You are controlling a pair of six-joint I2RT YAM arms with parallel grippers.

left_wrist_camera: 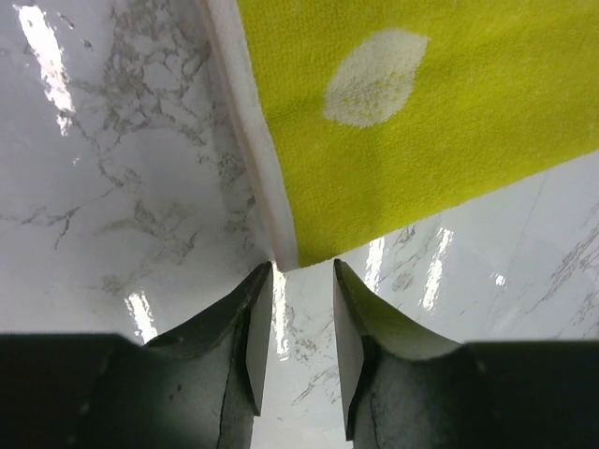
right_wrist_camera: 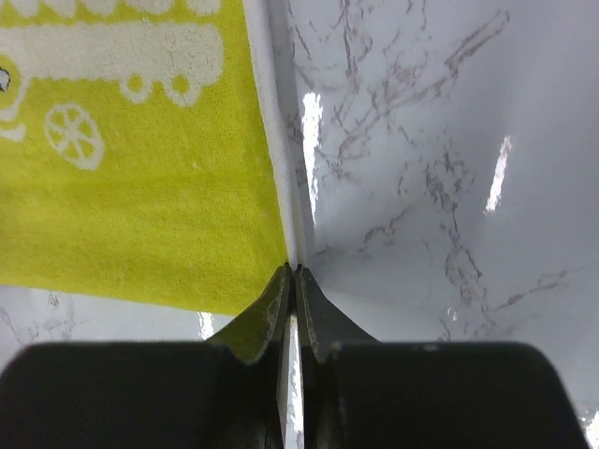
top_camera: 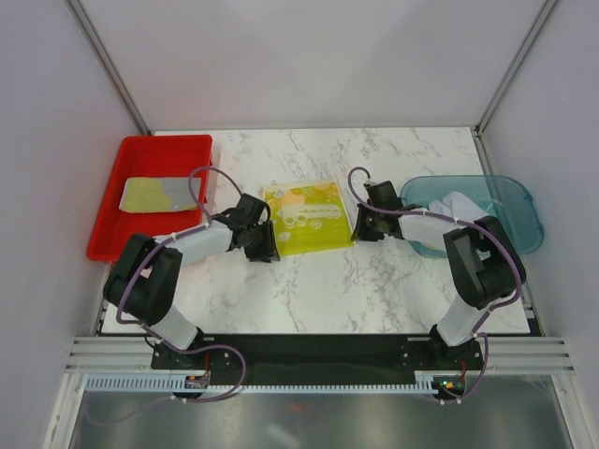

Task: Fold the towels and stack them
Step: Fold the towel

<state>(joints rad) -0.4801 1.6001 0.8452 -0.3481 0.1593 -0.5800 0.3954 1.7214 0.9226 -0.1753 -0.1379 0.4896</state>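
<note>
Left hand [left_wrist_camera: 301, 271]: partly open, a moderate gap between the two dark fingers [left_wrist_camera: 239, 337]; nothing clamped; tips low over the counter [top_camera: 374, 281], right at the near left corner of the yellow-green towel [top_camera: 304, 217].
Right hand [right_wrist_camera: 293, 271]: closed to a thin slit, tips pinched on the white hem at the towel's near right corner.
Yellow-green towel: spread flat in the middle of the counter, between the two hands; white cartoon print facing up, white hem along the side edges.
Left corner: pointing into the gap of the left hand, level with the fingertips, not yet between the pads.
Red tray [top_camera: 112, 215]: far left of the counter, well apart from the spread towel.
Folded towel [top_camera: 159, 194]: flat inside the red tray, yellow at one end and grey at the other.
Teal bin [top_camera: 519, 220]: far right, translucent, beside the right arm.
White towel [top_camera: 459, 203]: crumpled inside the teal bin.
</note>
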